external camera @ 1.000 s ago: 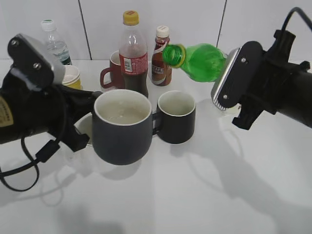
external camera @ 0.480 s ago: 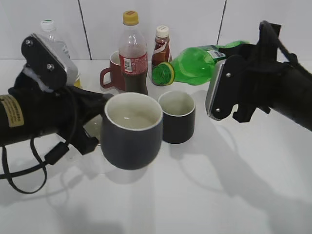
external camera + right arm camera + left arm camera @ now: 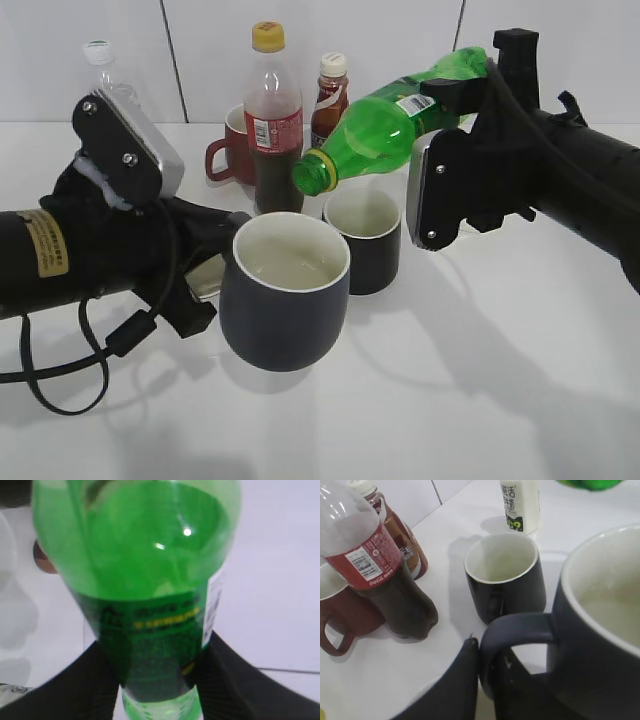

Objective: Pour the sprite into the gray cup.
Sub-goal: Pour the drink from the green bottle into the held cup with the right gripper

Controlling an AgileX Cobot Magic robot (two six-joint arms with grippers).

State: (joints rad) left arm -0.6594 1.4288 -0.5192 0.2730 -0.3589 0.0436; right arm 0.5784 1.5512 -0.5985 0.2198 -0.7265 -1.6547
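In the right claw, clamped, the sprite tilts mouth-down.

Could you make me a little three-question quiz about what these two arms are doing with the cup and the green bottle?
1. True or false: the sprite is tilted with its mouth lower than its base.
2. Which arm holds the gray cup? A) left B) right C) neither
3. Fill in: the black mug standing on the table beside the gray cup is ____ inside (full or empty).

Key: 1 true. 2 A; the left gripper grips its handle, while the right gripper holds the sprite. 3 empty.
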